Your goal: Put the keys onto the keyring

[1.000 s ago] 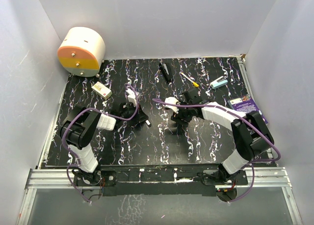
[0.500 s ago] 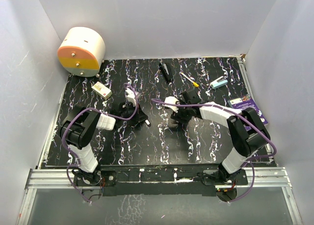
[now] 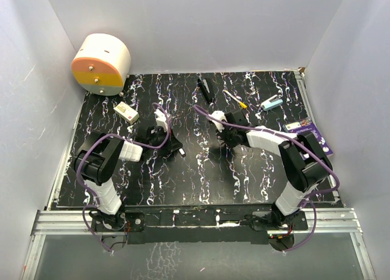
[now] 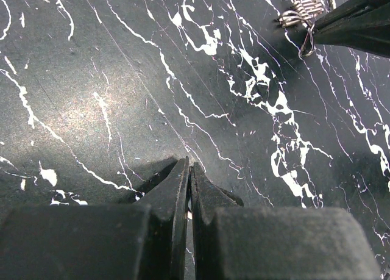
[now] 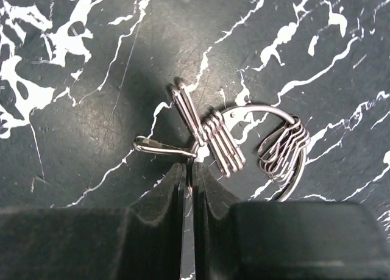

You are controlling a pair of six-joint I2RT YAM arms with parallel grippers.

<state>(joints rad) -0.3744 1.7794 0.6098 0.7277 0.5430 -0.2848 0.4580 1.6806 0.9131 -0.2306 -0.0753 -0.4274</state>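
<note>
Black tabletop (image 3: 201, 176) veined with white lies under both arms. Right of its middle, the right gripper (image 5: 187, 168) has its fingers pressed together, with a thin pale strip showing in the seam. Whether that strip is metal pinched between them cannot be told. Its tips meet the keys (image 5: 222, 147), narrow silvery pieces seen edge-on: four are stacked tight and two thinner ones splay up and to the left. Just beyond, the keyring (image 5: 268, 108) arcs round the right side as a fine bright wire, and a bunch of looped wire (image 5: 281, 150) hangs on it. Well to the left, the left gripper (image 4: 189, 165) points down at bare table, its fingers likewise closed. Near the far edge lie a yellow-handled tool (image 3: 234, 99) and a black stapler (image 3: 206, 91).
</note>
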